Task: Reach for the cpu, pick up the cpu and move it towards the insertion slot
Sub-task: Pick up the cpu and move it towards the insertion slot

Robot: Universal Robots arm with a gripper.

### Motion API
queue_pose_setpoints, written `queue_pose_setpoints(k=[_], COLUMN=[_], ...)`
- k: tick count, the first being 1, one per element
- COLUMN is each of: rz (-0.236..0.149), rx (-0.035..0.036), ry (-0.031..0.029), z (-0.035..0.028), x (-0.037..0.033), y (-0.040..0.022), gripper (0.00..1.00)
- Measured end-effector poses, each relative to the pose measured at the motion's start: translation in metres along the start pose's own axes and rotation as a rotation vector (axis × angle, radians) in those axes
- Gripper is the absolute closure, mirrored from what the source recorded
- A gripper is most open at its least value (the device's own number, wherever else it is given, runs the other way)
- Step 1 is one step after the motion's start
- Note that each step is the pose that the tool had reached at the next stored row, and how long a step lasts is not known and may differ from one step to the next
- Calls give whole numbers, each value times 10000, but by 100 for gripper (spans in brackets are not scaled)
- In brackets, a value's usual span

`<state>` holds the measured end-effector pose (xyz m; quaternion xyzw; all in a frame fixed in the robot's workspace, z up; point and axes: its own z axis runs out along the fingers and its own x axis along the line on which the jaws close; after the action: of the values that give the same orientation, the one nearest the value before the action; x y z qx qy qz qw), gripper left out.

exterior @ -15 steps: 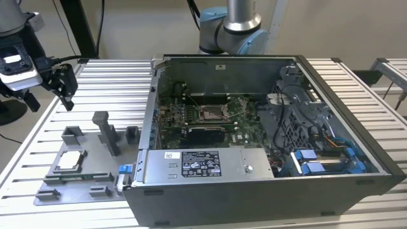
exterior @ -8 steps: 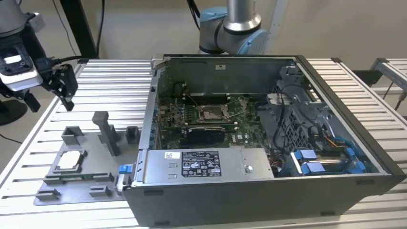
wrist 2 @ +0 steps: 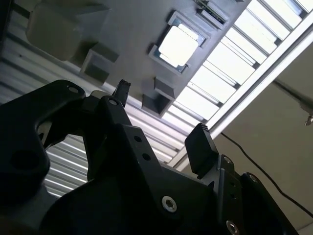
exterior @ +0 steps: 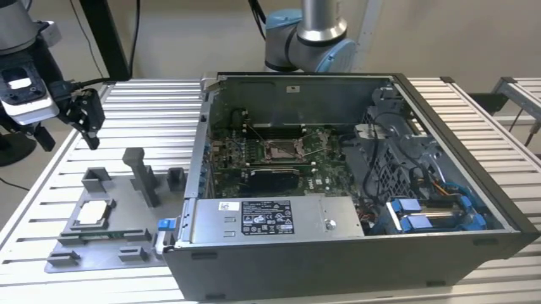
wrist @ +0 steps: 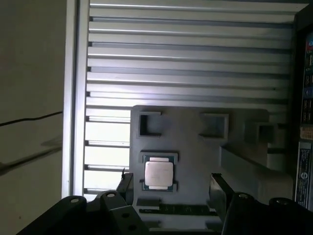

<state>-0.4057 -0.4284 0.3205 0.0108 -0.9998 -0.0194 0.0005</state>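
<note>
Open gripper above the table's edge; the cpu lies in its grey fixture.

In the exterior view the gripper (exterior: 78,126) hangs over the slatted aluminium table (exterior: 156,107), near the edge at the exterior view's left, with free room between it and the open computer case (exterior: 338,269). The cpu (exterior: 91,214), thin, square and pale, lies flat in a pocket of the grey fixture plate (exterior: 110,250), well apart from the insertion slot (exterior: 282,149), a shiny metal frame on the green board inside the case. In the second wrist view the matte black fingers (wrist 2: 198,142) stand apart, holding nothing; the cpu (wrist 2: 178,45) beyond them shines white, so its surface is hard to make out. In the first wrist view the cpu (wrist: 159,173) shows between the two fingers (wrist: 125,188), below them and untouched; the case wall is cut off at the picture's border.
</note>
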Motion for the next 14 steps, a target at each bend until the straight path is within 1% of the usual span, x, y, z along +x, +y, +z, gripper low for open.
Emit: queue_pose_setpoints(k=[9,14], rz=[0,0], rx=[0,2], ry=[-1,3], z=[91,108], x=[0,0], y=[-3,-4], gripper=[0,0])
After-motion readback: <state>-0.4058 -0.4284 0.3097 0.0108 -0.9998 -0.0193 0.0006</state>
